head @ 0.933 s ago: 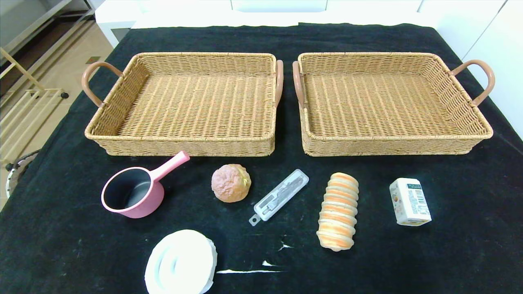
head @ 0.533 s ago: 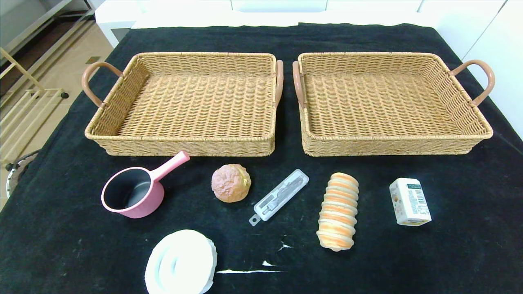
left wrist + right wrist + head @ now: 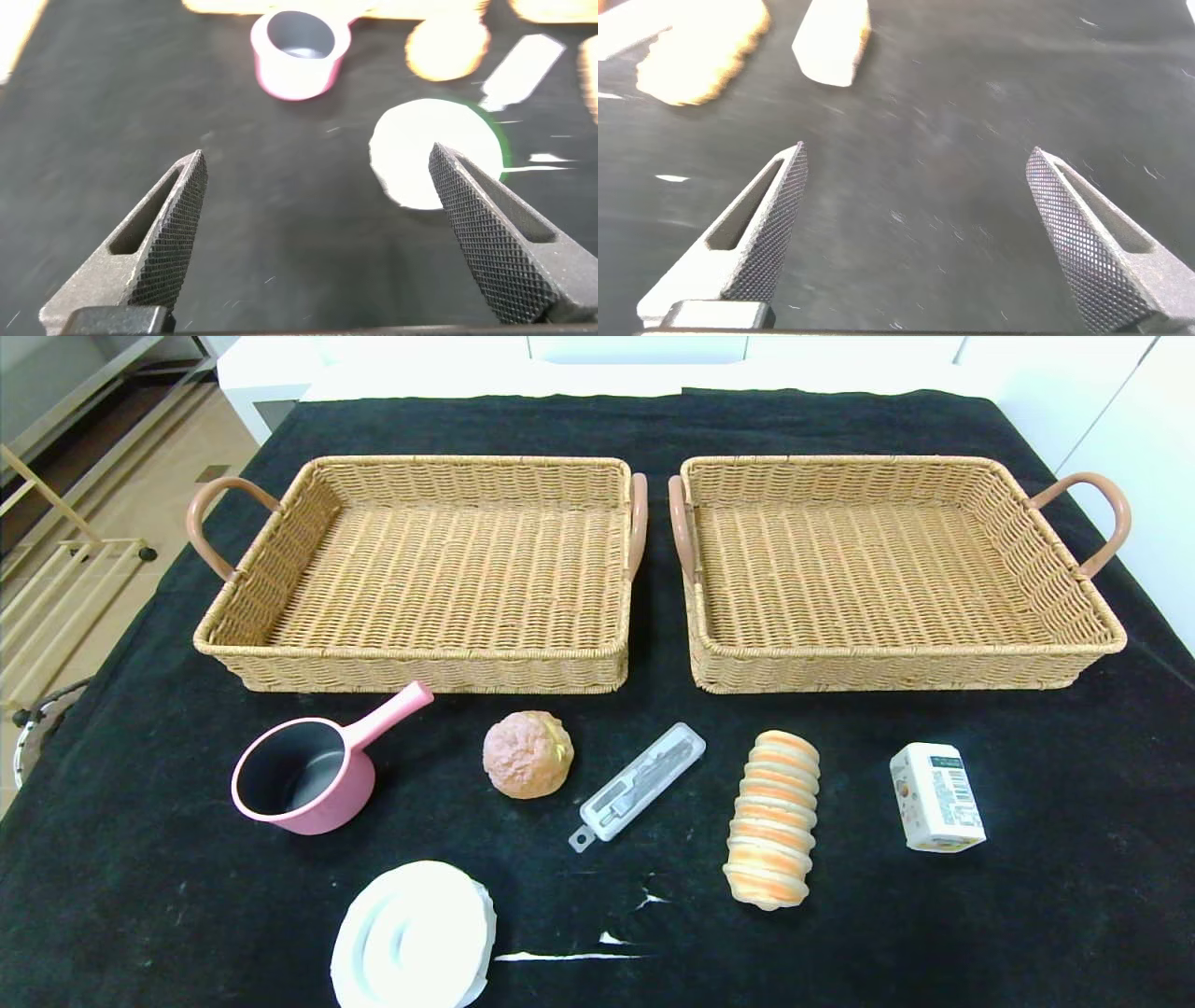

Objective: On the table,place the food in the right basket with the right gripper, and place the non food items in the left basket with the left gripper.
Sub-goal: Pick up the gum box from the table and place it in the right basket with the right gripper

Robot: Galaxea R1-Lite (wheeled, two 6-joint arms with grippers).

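Observation:
Two empty wicker baskets stand side by side at the back, the left basket (image 3: 420,658) and the right basket (image 3: 906,663). In front of them on the black cloth lie a pink saucepan (image 3: 308,775), a round bun (image 3: 527,753), a clear case with a tool inside (image 3: 639,784), a striped bread roll (image 3: 773,817), a small white carton (image 3: 936,796) and a white round lid (image 3: 414,935). Neither gripper shows in the head view. My left gripper (image 3: 318,177) is open above the cloth, short of the lid (image 3: 432,149) and saucepan (image 3: 297,51). My right gripper (image 3: 920,177) is open above bare cloth, short of the carton (image 3: 833,39) and roll (image 3: 701,51).
White scuff marks (image 3: 569,955) streak the cloth near the front edge. A white counter runs behind the table; wooden racks stand on the floor at the left.

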